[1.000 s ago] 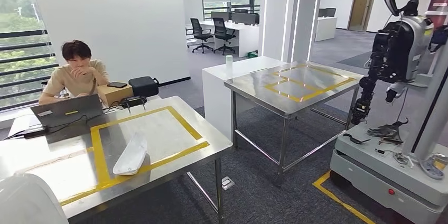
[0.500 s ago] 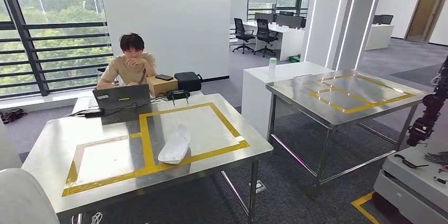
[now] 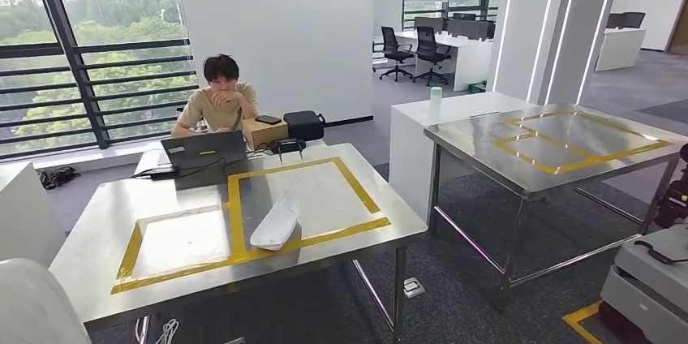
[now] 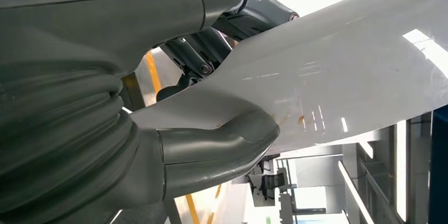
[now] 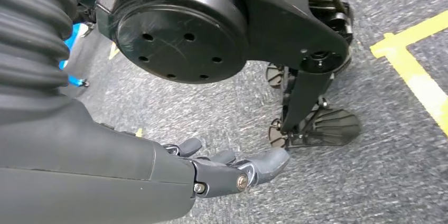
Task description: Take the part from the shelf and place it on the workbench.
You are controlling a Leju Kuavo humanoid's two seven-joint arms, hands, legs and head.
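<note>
View has swung across the earlier frames — the second robot on its wheeled base, large at the right a second ago, is now reduced to a sliver at the right edge, and the near counter (image 3: 105,222) with its yellow tape frame is brought almost square in front. This is read as camera motion from the robot turning toward the counter, not as things moving. The white part (image 4: 343,71) is gripped by the left hand (image 4: 211,129): in the left wrist view the thumb is pressed under the panel and dark fingers are seen over its other face, so the part is clamped between them. In the head view a white curved surface (image 3: 32,303) is seen at the lower left corner, probably the same carried part, off the counter's near left corner and not yet over it. A second white part (image 3: 276,221) is already laid on the counter, across the tape line toward the near edge. Right hand (image 5: 227,168) is hung over the carpet, fingers slack and apart, nothing held. Judged: transport nearly done — approach and set-down remaining. A person (image 3: 221,101) is seated at a laptop (image 3: 203,149) at the counter's far edge.
</note>
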